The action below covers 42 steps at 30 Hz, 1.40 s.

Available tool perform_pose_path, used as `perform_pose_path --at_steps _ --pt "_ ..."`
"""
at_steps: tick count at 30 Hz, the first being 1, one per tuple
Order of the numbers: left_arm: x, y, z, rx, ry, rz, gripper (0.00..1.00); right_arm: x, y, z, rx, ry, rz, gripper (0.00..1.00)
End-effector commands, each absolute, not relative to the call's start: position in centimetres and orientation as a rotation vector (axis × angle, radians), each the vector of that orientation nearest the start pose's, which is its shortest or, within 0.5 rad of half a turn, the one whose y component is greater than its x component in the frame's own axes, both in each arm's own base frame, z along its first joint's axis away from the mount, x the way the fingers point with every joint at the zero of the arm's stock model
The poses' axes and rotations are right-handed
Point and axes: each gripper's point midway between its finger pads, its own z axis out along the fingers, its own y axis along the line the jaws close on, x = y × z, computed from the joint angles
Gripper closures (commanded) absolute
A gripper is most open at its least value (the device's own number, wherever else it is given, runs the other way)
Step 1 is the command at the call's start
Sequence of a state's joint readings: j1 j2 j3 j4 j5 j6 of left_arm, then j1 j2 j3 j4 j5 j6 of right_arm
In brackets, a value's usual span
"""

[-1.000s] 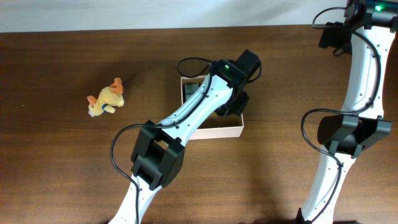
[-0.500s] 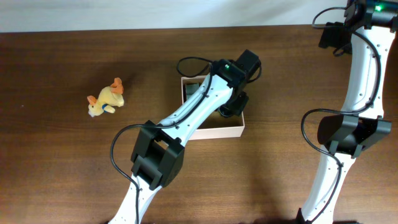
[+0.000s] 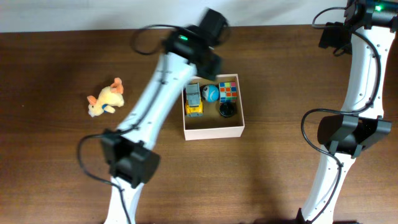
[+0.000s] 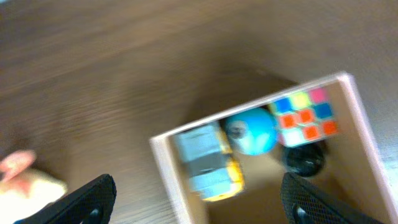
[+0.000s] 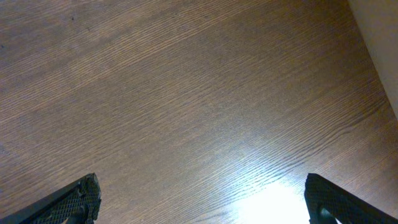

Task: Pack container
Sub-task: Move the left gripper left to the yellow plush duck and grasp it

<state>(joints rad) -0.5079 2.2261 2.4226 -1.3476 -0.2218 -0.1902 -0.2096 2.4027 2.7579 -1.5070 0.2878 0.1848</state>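
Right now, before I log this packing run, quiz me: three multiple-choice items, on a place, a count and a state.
1. Where is the plush toy? A: in the container; B: on the table, left of the container; C: in the right arm's fingers.
2. How many things lie in the container? A: two; B: four; C: six.
3. How are the left arm's fingers? A: shut on the container's wall; B: shut on the plush toy; C: open, empty.
1 B: it lies on bare wood, apart from the container. 2 B: truck, blue ball, colour cube, black round piece. 3 C: they stand wide apart, nothing between.
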Motion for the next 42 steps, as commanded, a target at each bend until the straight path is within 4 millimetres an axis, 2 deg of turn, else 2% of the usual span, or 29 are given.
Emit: perform_pose_path --at_steps 1,4,5,9,17,19,21,27,31,42 --pt "47.1 -16.4 22.3 0.135 2.66 0.126 0.13 49.9 -15.7 21.7 0.63 2.621 -0.4 0.01" --pt "47.5 -12.3 20.5 -0.055 2.723 0.163 0.13 49.9 -15.7 21.7 0.63 2.621 -0.4 0.01" --pt "47.5 -11.0 19.8 -0.123 2.741 0.174 0.08 49.9 -15.7 21.7 0.63 2.621 -0.4 0.01" --pt "47.3 -6.7 17.2 -0.331 2.794 0.218 0.07 49.9 -15.7 21.7 0.63 2.621 -0.4 0.01" --pt "46.0 1.4 16.3 -0.642 2.829 0.261 0.06 49.9 -15.7 21.7 0.63 2.621 -0.4 0.01" --pt "45.4 3.1 15.9 -0.67 2.852 0.28 0.06 49.9 -15.7 21.7 0.63 2.621 -0.4 0.01" --pt "44.9 4.4 15.4 -0.626 2.89 0.301 0.06 49.9 -15.7 21.7 0.63 2.621 -0.4 0.01" --pt "44.0 6.4 13.1 -0.308 3.018 0.342 0.06 49.9 -15.7 21.7 0.63 2.621 -0.4 0.01" --pt "43.5 5.9 11.1 -0.127 3.085 0.241 0.06 49.9 -15.7 21.7 0.63 2.621 -0.4 0.01" --pt "43.3 5.8 6.6 0.079 3.108 0.218 0.08 49.9 -15.7 21.7 0.63 2.621 -0.4 0.01"
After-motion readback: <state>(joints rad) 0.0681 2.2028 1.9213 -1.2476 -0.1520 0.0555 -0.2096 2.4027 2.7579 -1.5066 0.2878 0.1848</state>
